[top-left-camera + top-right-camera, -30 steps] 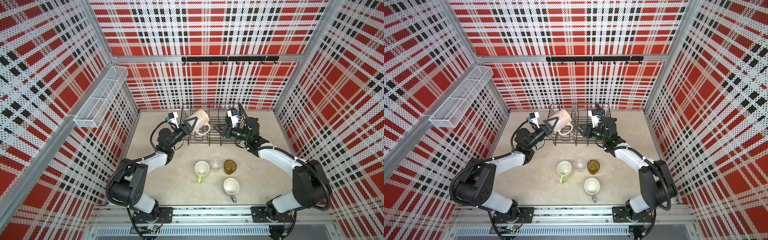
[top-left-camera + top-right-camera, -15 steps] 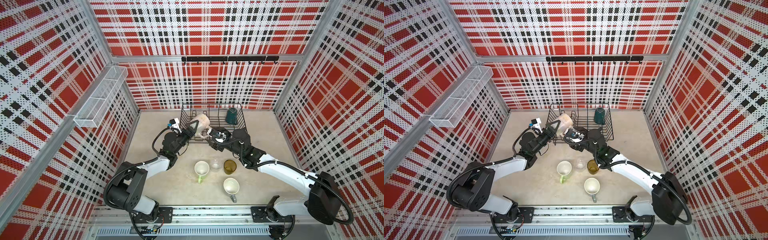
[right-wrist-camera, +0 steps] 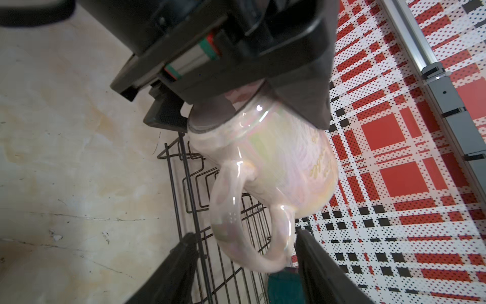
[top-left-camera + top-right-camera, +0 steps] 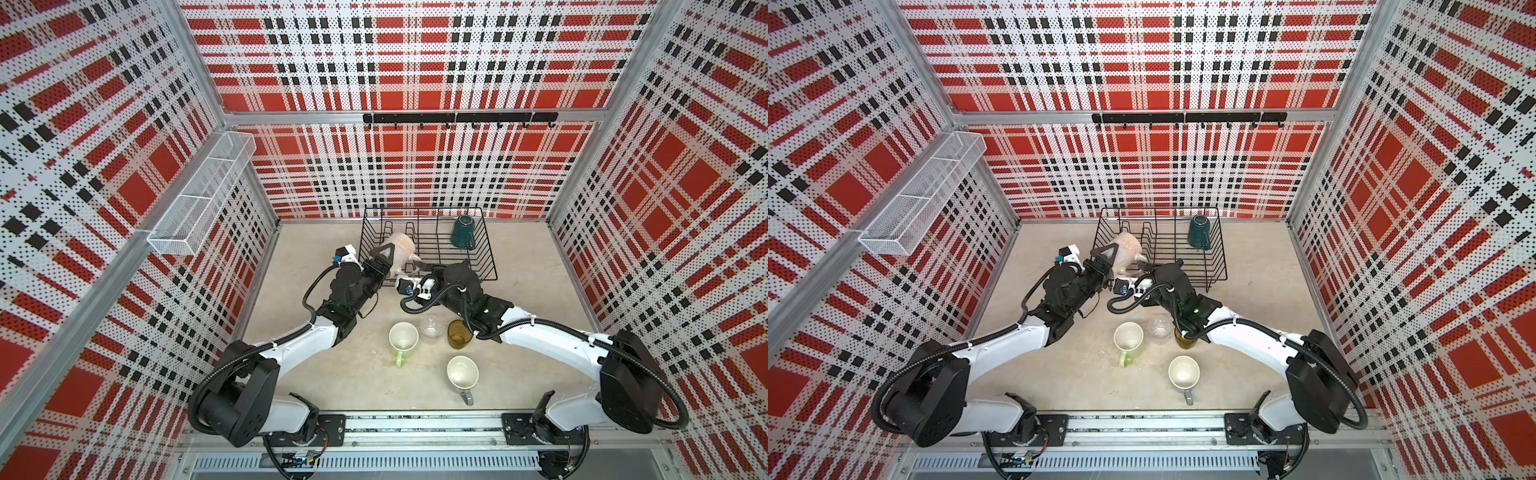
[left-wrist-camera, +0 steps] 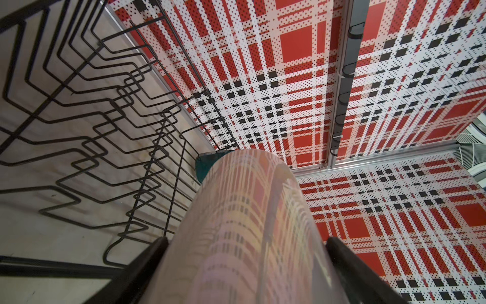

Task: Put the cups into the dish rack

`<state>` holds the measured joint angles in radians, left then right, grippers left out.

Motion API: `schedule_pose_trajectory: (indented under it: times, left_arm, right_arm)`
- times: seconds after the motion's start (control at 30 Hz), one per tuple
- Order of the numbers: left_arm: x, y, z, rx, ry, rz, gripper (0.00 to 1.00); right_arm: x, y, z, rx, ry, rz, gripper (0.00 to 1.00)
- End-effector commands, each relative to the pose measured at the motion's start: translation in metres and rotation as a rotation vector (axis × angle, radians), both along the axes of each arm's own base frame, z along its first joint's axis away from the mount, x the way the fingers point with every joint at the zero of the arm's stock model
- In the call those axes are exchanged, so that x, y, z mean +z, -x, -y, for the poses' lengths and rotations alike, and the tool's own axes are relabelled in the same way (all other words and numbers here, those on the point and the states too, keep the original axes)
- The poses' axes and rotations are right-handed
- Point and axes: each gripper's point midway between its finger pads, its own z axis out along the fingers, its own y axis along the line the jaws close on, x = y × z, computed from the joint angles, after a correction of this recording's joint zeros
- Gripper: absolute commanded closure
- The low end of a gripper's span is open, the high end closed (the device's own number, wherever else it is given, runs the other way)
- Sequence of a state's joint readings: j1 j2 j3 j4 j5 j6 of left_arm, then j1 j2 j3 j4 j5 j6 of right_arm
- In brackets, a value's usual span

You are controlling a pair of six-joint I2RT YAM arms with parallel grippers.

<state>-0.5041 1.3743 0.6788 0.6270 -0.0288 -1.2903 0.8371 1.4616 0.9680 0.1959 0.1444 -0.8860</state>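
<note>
Left arm point(image 4: 299, 345) runs from the lower-left base up toward frame centre, forearm angled at the dish rack's point(image 4: 487, 249) left front corner. Left end effector point(image 4: 390, 254) is spread wide and clamped on the pink mug point(image 4: 402, 246). Left wrist view shows both fingers point(image 5: 152, 252) pressed against the mug body point(image 5: 249, 223). The mug is tipped on its side over the left part of the rack. Can't tell if it touches the wires.

Right arm point(image 4: 548, 338) comes from the lower-right base and reaches across to centre, wrist low at the rack's front edge. Right end effector point(image 4: 419, 269) is part open and straddles the mug's handle point(image 3: 249, 223). One finger point(image 3: 184, 263) shows a clear gap to the handle. The other sits just beside it, contact not confirmable. No grip seen.

Teal mug point(image 4: 464, 232) sits in the rack's upper-right corner.

On the tabletop point(image 4: 353, 386), lower centre of frame, outside the rack:
- light green mug point(image 4: 403, 337)
- clear glass point(image 4: 431, 327)
- amber tumbler point(image 4: 458, 334), partly under the right forearm
- grey mug point(image 4: 462, 372), nearest the bottom edge
</note>
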Motion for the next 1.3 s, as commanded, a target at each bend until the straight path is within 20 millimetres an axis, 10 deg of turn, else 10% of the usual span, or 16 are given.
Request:
schedule_pose_trajectory:
  times: [0.0,0.53,0.9,1.27]
  left_arm:
    - [0.072,0.003,0.0,0.003,0.127,0.161,0.82]
    - [0.078,0.005,0.007,-0.04,0.165,0.15,0.84]
    - [0.067,0.0,0.019,-0.067,0.177,0.112,0.84]
    - [0.064,-0.005,0.025,-0.071,0.193,0.099,0.75]
  right_arm:
    - [0.012,-0.01,-0.007,-0.015,0.029,0.099,0.5]
    - [-0.008,-0.028,-0.003,-0.03,0.191,0.283,0.74]
    - [-0.022,-0.047,-0.004,-0.045,0.266,0.294,0.65]
    - [-0.017,-0.056,-0.001,-0.072,0.258,0.314,1.0]
